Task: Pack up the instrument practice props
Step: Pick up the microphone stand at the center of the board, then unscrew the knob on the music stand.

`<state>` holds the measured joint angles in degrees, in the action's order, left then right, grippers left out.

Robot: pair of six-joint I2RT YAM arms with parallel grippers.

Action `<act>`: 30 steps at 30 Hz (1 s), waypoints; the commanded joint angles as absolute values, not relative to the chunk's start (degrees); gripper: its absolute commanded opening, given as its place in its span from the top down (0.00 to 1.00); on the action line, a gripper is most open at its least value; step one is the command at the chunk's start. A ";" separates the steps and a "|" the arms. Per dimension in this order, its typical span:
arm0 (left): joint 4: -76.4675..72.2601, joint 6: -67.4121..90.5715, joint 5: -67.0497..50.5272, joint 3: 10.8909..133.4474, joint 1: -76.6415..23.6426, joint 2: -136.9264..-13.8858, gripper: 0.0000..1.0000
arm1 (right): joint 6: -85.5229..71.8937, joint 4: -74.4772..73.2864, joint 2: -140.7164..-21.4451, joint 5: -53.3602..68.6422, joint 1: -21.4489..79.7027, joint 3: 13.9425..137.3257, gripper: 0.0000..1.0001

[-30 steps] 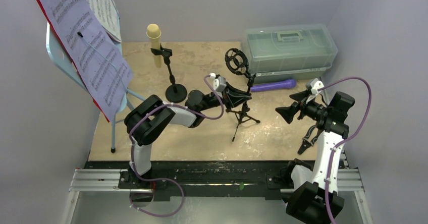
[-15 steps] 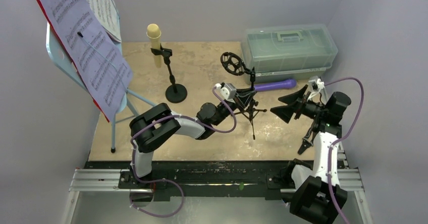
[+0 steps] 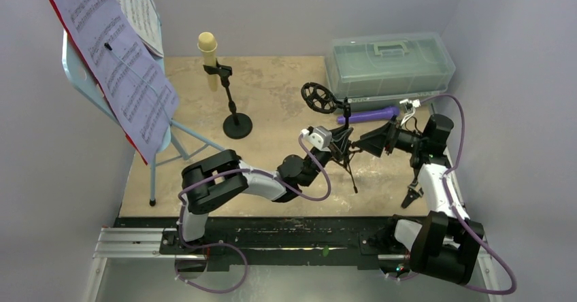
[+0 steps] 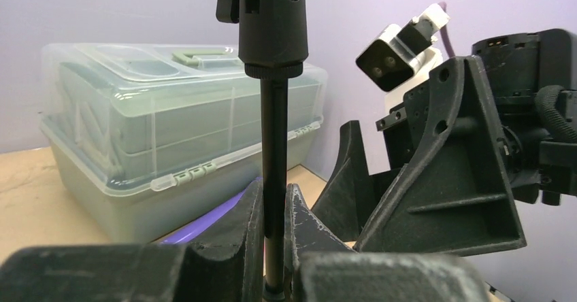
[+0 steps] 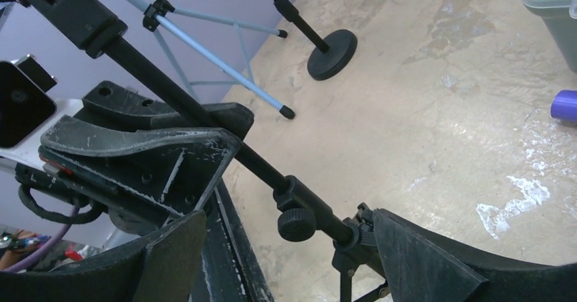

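Observation:
My left gripper (image 3: 338, 141) is shut on the thin pole (image 4: 274, 145) of the black tripod mic holder (image 3: 318, 96), whose ring mount tilts up to the left. My right gripper (image 3: 371, 141) stands open, its jaws just short of the holder's lower pole and knob (image 5: 296, 224). The cream microphone (image 3: 207, 43) sits in the round-based holder (image 3: 237, 126). On the floor by the box lies the purple microphone (image 3: 367, 116). At the left, the light-blue music rest (image 3: 175, 139) carries sheet music (image 3: 116, 57) and a red folder (image 3: 60, 13).
The translucent grey-green box (image 3: 389, 64) stands at the back right, close behind both grippers. Small black pliers (image 3: 413, 193) lie near the right arm's base. The music rest's legs (image 5: 224, 64) spread over the left of the floor. Walls close in on both sides.
My left gripper has carried the tripod holder slightly rightward. My right gripper has swung left, and its open jaws now point at the holder's lower pole.

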<state>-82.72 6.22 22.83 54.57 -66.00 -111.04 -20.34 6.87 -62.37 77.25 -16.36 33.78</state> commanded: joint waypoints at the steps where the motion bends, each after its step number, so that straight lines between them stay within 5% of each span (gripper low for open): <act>1: -92.67 2.54 28.62 57.71 -66.91 -111.47 1.00 | -21.52 7.32 -61.97 75.90 -15.60 36.22 0.07; 7: -93.39 1.35 29.59 57.83 -67.57 -111.41 1.00 | -21.32 6.44 -63.28 74.66 -13.98 36.37 0.23; 16: -94.92 0.44 30.12 57.51 -68.59 -111.28 1.00 | -16.54 1.56 -66.14 72.04 -11.29 37.98 0.26; 30: -96.50 0.26 31.18 57.67 -69.35 -111.98 1.00 | -13.03 -1.63 -67.85 71.45 -9.15 39.09 0.51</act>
<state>-83.07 0.78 30.59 55.00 -69.12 -112.53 -15.25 -0.03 -67.79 71.44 -9.69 36.27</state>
